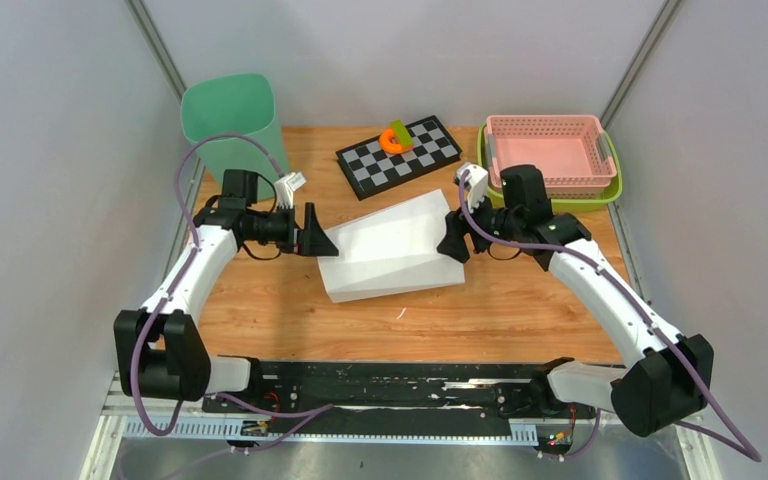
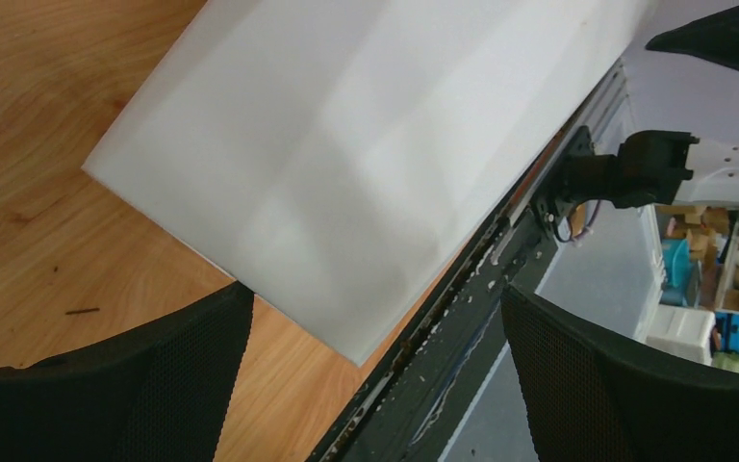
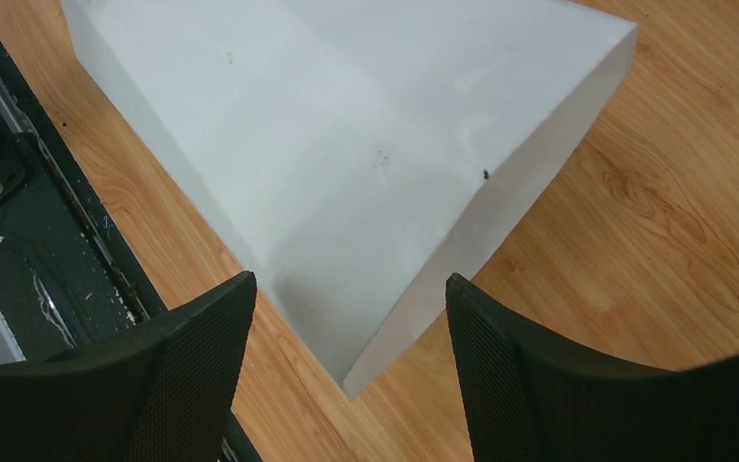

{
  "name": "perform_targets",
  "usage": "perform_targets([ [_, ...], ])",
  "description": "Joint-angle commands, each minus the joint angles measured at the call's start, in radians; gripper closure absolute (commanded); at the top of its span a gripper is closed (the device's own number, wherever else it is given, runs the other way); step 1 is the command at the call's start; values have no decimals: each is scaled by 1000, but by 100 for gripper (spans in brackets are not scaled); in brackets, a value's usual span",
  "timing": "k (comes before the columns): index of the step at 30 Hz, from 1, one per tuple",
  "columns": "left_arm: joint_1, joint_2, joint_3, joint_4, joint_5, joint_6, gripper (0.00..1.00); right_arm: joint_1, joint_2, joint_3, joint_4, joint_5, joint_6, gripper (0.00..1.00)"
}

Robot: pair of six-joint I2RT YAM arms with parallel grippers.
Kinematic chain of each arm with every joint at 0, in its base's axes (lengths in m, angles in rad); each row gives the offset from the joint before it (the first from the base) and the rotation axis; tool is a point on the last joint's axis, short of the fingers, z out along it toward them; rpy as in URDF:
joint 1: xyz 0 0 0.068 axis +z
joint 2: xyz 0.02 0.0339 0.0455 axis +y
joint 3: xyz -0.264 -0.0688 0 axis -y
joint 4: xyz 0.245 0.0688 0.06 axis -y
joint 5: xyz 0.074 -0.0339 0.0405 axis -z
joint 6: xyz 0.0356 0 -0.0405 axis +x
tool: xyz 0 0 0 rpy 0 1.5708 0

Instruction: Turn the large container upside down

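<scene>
The large container (image 1: 395, 245) is a white box lying mid-table with only closed, flat faces showing; its opening is hidden. My left gripper (image 1: 315, 235) is at its left end, open, and nothing is held. In the left wrist view the container's near corner (image 2: 366, 164) reaches down between the wide-apart fingers of the left gripper (image 2: 375, 298) without touching them. My right gripper (image 1: 453, 240) is at the container's right end, open. In the right wrist view a corner of the container (image 3: 346, 144) points in between the right gripper's (image 3: 351, 281) fingers, clear of both pads.
A green bin (image 1: 230, 125) stands at the back left. A checkerboard (image 1: 415, 160) with an orange piece (image 1: 393, 140) lies at the back middle. A pink basket (image 1: 548, 150) sits in a green tray (image 1: 610, 190) at the back right. A black rail (image 1: 390, 385) runs along the near edge.
</scene>
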Motion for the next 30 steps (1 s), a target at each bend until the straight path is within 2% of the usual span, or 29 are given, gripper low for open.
perform_targets([
  [1,7,28,-2,46,132,-25,0,37,-5,-30,-27,-21,-37,25],
  [7,7,-10,-19,128,166,-100,0,69,31,-21,-24,-13,-36,25],
  [9,5,-40,-37,198,182,-167,0,86,54,-1,-24,-27,-25,25],
  [21,-14,-119,-44,394,188,-360,0,90,144,82,-30,-144,58,25],
  [30,-16,-190,-31,444,166,-415,0,89,194,111,-30,-266,103,25],
])
